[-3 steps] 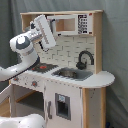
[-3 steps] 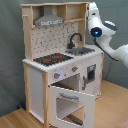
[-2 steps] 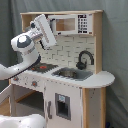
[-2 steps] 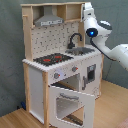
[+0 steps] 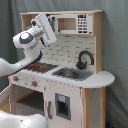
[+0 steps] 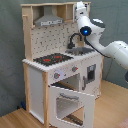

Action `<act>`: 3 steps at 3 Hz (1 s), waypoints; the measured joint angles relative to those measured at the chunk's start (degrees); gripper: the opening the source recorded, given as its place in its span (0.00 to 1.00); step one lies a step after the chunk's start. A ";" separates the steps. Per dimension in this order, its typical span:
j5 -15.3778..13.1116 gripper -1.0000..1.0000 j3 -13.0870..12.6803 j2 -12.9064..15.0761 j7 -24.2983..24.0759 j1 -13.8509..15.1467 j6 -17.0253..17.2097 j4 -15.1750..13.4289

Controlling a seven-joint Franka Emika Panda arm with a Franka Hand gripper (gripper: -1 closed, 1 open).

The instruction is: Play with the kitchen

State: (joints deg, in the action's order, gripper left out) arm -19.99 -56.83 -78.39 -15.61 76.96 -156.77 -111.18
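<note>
The toy kitchen (image 5: 65, 95) is white and light wood, and it shows in both exterior views. It has a black-and-red hob (image 6: 52, 59), a grey sink (image 5: 73, 74), a black faucet (image 5: 85, 58), a brick-tile back (image 6: 50, 39) and a grey hood (image 6: 49, 20). The windowed oven door (image 6: 70, 103) hangs open and folded down. My gripper (image 6: 80, 7) is raised to the upper shelf on the sink side, above the faucet. In the first exterior view the gripper (image 5: 44, 23) stands in front of the hood and hides it.
A toy microwave (image 5: 74, 23) with a keypad fills the sink-side end of the upper shelf. A small dispenser door (image 5: 62, 106) sits below the sink. My arm (image 6: 116, 50) reaches in from the second exterior view's right. The wooden floor (image 6: 112, 107) lies in front, and a grey curtain hangs behind.
My gripper has risen and moved toward the second exterior view's left, closer to the kitchen's upper shelf. The kitchen and its oven door have not moved.
</note>
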 joint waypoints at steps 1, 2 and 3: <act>0.00 1.00 -2.05 2.21 0.01 2.81 -0.27 4.45; 0.00 1.00 -4.16 2.81 0.53 5.41 -3.06 8.21; 0.00 1.00 -5.06 3.97 1.11 8.92 -4.78 12.10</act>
State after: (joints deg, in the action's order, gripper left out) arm -20.00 -61.90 -74.42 -14.50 85.88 -161.55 -99.07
